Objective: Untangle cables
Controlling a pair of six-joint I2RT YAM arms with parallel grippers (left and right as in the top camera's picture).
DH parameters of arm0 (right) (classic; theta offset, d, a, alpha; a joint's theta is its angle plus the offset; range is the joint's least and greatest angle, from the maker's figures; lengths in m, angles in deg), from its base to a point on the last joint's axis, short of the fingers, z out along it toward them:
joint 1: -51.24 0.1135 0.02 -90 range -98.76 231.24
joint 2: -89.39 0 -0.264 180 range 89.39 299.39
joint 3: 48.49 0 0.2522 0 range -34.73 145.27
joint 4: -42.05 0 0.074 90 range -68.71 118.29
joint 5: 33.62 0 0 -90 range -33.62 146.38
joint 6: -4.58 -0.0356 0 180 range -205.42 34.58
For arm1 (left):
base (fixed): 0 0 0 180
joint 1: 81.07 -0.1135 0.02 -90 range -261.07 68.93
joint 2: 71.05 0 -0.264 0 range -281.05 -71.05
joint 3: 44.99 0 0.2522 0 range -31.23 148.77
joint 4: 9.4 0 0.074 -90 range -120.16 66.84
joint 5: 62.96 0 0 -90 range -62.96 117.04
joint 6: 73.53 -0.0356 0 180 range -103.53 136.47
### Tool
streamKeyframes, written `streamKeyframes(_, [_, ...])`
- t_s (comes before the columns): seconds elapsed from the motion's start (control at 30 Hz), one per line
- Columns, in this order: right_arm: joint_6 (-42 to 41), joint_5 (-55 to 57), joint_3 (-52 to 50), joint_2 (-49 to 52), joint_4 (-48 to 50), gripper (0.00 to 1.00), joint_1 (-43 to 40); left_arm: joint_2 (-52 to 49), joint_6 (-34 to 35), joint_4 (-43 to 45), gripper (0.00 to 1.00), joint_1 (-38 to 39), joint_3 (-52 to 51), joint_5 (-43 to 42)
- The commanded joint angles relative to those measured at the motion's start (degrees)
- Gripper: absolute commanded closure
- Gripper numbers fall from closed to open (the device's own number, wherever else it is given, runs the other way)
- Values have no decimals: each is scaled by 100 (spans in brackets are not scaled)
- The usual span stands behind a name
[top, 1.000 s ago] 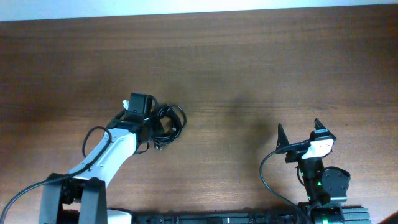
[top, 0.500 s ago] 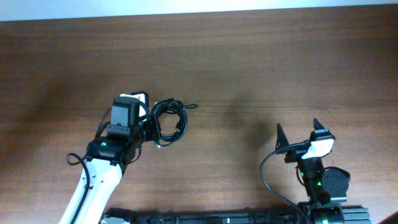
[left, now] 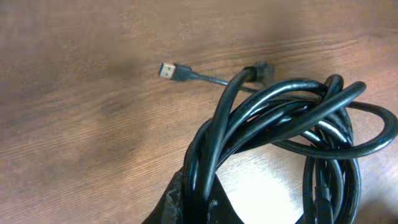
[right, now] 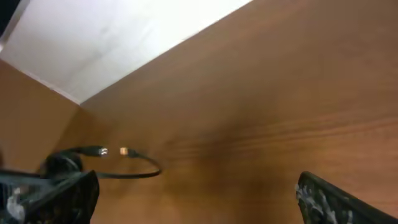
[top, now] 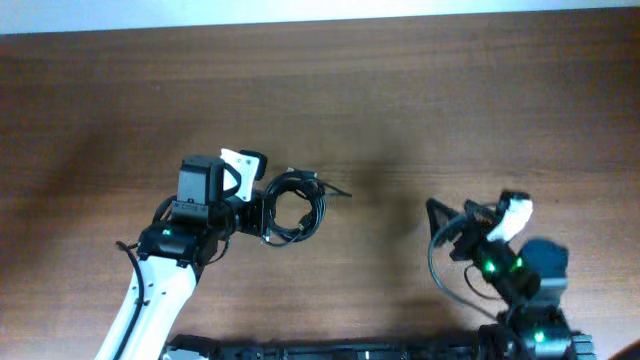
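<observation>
The cables are a knotted bundle of thin black loops left of the table's centre. My left gripper is shut on the bundle's left edge. In the left wrist view the cables fill the right half, several strands pinched between my left gripper's fingers, and a metal plug end sticks out to the left on the wood. My right gripper is open and empty, at the lower right, apart from the bundle. In the right wrist view the cables trail at far left.
The wooden table runs to a white strip along its far edge. The arm bases and their thick black wires sit at the near edge.
My left gripper has lifted the bundle off the table and to the right, and a plug end now trails out to its right. My right arm has turned and shifted from its rest pose.
</observation>
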Motion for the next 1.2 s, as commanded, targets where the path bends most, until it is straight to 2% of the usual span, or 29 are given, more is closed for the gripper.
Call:
streamKeyframes(0.0, [584, -1604, 1375, 1867, -70, 2, -9, 90, -428, 101, 100, -11, 133, -197])
streamKeyframes(0.03, [837, -2308, 1812, 2557, -219, 2, -4, 90, -527, 205, 100, -9, 133, -205])
streamKeyframes(0.07, [874, -3418, 2216, 3392, -118, 2, -4, 90, -994, 297, 100, -9, 133, -240])
streamKeyframes(0.13, [621, -4601, 2382, 4308, 225, 1, -2, 90, -1259, 306, 100, -9, 133, -240])
streamKeyframes(0.2, [470, -4708, 2382, 5195, 503, 2, 264, 90, -1270, 304, 100, -9, 133, -245])
streamKeyframes(0.27, [472, -4697, 2382, 5790, 1320, 13, 1113, 90, -1270, 304, 100, -4, 133, -245])
streamKeyframes(0.3, [470, -4529, 2382, 5976, 1902, 17, 1600, 90, -1270, 304, 100, -4, 133, -245])
streamKeyframes(0.33, [470, -3869, 2382, 6148, 2634, 18, 2179, 90, -1270, 297, 100, -4, 133, -245])
streamKeyframes(0.37, [470, -2981, 2382, 6203, 3058, 24, 2651, 90, -1270, 286, 100, -4, 133, -254])
streamKeyframes(0.43, [470, -1541, 2382, 6201, 3163, 36, 3064, 90, -1270, 192, 100, -4, 133, -479])
streamKeyframes(0.5, [474, -1257, 2382, 6201, 3158, 56, 3296, 87, -1268, 168, 100, -4, 133, -791])
streamKeyframes(0.53, [505, -1069, 2382, 6203, 3154, 59, 3300, 83, -1268, 122, 100, -4, 133, -800])
streamKeyframes(0.6, [535, -350, 2382, 6203, 3156, 60, 3300, 83, -1287, -33, 100, -4, 133, -798])
streamKeyframes(0.7, [728, -175, 2382, 6203, 3156, 61, 3289, 83, -1333, -114, 100, -4, 133, -800])
streamKeyframes(0.77, [728, -179, 2382, 6203, 3158, 58, 3289, 83, -1515, -181, 100, -4, 133, -1189])
streamKeyframes(0.87, [1471, -1045, 2382, 6203, 3082, 64, 3289, 83, -1650, -155, 100, -4, 133, -1209])
streamKeyframes(0.9, [1515, -1045, 2382, 6203, 2990, 73, 3289, 83, -1648, -131, 100, -4, 133, -1292])
streamKeyframes(0.93, [1694, -1045, 2382, 6203, 2911, 93, 3289, 83, -1644, -109, 100, -4, 133, -1401])
streamKeyframes(0.97, [1692, -1049, 2382, 6203, 2765, 96, 3289, 83, -1370, 81, 100, -17, 133, -1331])
streamKeyframes(1.07, [1499, -1045, 2382, 6203, 2277, 96, 3289, 83, 557, 822, 100, -22, 133, 507])
streamKeyframes(1.1, [1233, -1047, 2382, 6203, 2232, 96, 3292, 83, 1019, 894, 100, -22, 133, 826])
streamKeyframes(1.13, [999, -1187, 2382, 6203, 2232, 96, 3292, 83, 1792, 903, 100, -22, 133, 1126])
streamKeyframes(1.17, [841, -1215, 2382, 6203, 2247, 96, 3292, 83, 2275, 929, 100, -20, 133, 1119])
